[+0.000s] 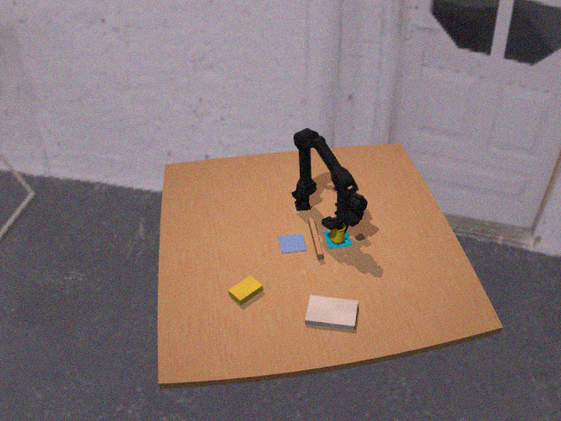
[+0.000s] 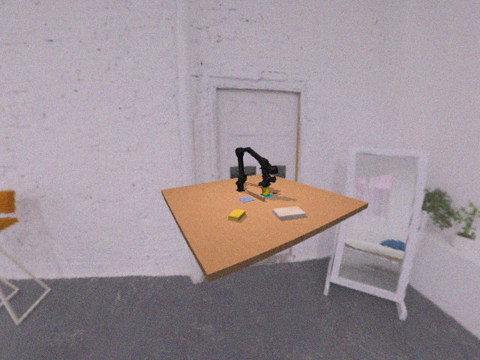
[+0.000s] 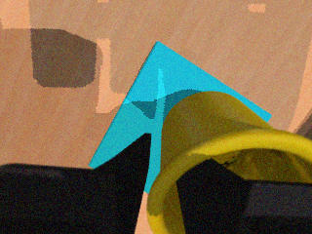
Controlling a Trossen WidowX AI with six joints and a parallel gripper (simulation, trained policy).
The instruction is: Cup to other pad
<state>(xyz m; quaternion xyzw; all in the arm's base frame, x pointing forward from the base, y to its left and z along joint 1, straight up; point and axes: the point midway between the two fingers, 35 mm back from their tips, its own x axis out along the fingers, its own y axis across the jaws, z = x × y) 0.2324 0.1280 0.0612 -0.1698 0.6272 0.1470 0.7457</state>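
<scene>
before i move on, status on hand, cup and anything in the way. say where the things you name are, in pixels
hand (image 1: 337, 224) (image 2: 265, 185) (image 3: 162, 140) straddling cup wall, grip unclear; yellow cup (image 1: 337, 235) (image 2: 265, 191) (image 3: 214, 114) upright at cyan pad (image 1: 347, 241) (image 2: 270, 195) (image 3: 138, 88); wooden bar (image 1: 316, 239) (image 2: 256, 195) beside pad
</scene>
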